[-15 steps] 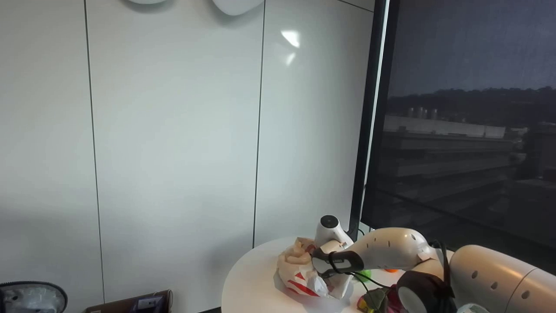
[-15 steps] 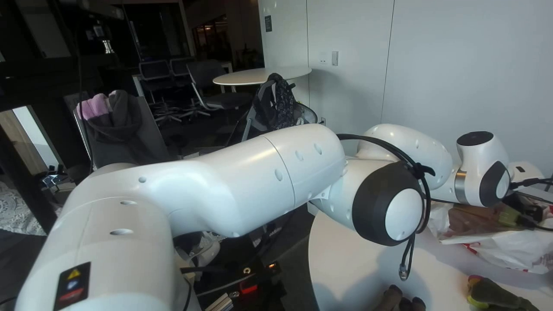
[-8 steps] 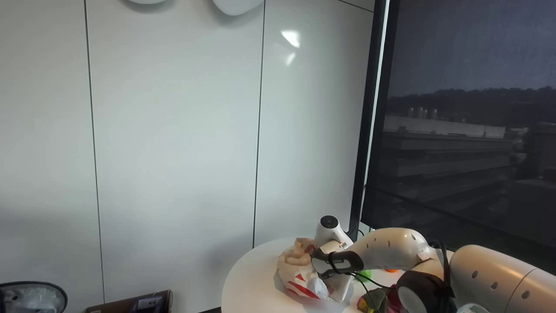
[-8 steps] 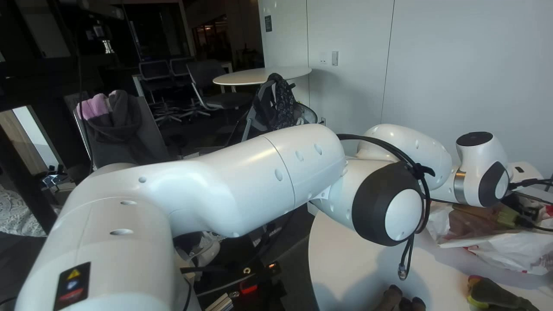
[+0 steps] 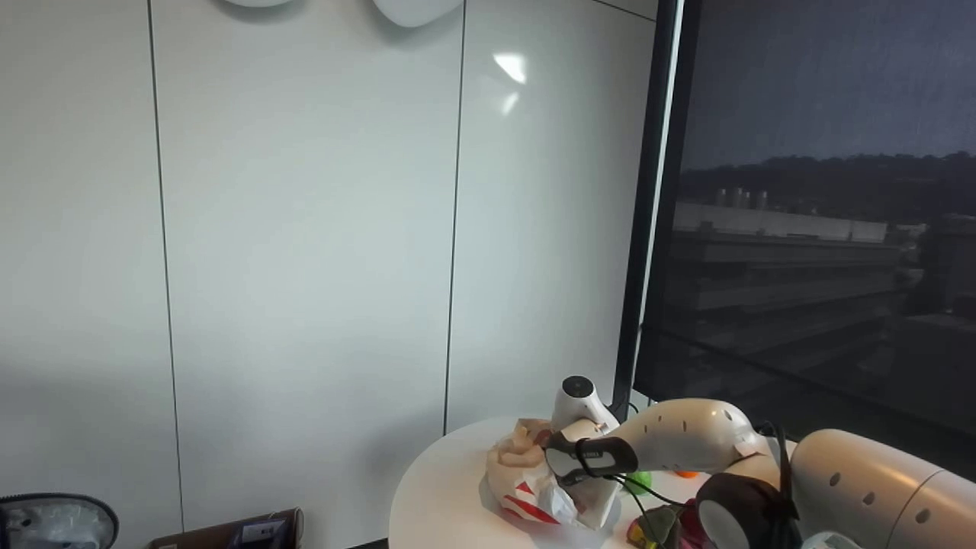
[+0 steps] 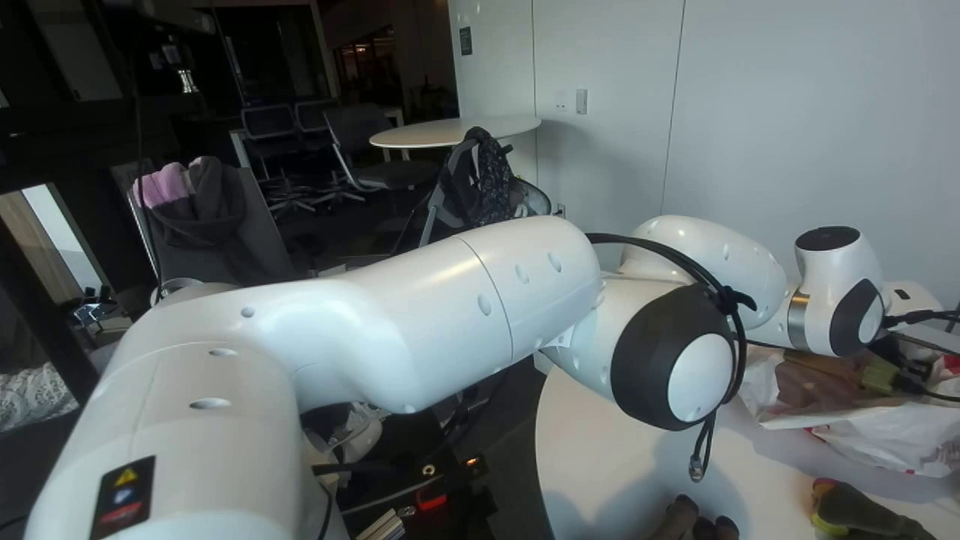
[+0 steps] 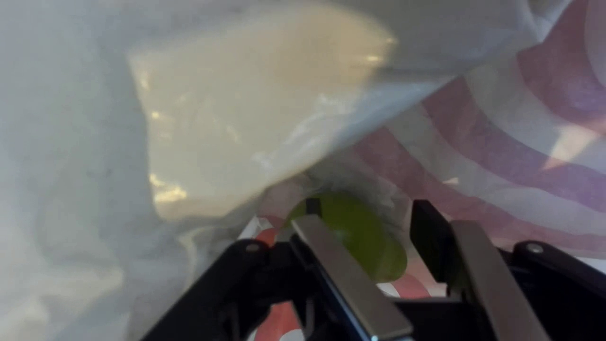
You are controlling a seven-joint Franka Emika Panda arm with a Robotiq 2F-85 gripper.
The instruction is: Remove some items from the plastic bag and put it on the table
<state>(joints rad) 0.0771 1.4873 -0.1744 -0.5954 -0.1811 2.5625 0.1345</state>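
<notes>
The white plastic bag with red markings (image 5: 526, 488) slumps on the round white table (image 5: 435, 496). My hand reaches into it, so the gripper is mostly hidden in both exterior views. From the wrist view, the bag's red-striped inside (image 7: 454, 137) surrounds the jaws. A green rounded item (image 7: 352, 232) lies in the bag, in line with the gap of my gripper (image 7: 368, 207). The left finger overlaps the item's left side. A strip of striped bag shows between the item and the right finger (image 7: 428, 237); the jaws stand partly apart. Other bag contents are hidden or unclear.
Beside the bag on the table are a green round thing (image 5: 639, 482), an orange one (image 5: 687, 473) and a yellow-green and dark item (image 6: 862, 510). A brown item (image 6: 679, 517) lies nearer the arm. A cable end (image 6: 696, 471) dangles over the table. A white wall stands behind.
The hand has barely moved, and the bag's upper folds beside it have shifted a little. The items on the table have not moved.
</notes>
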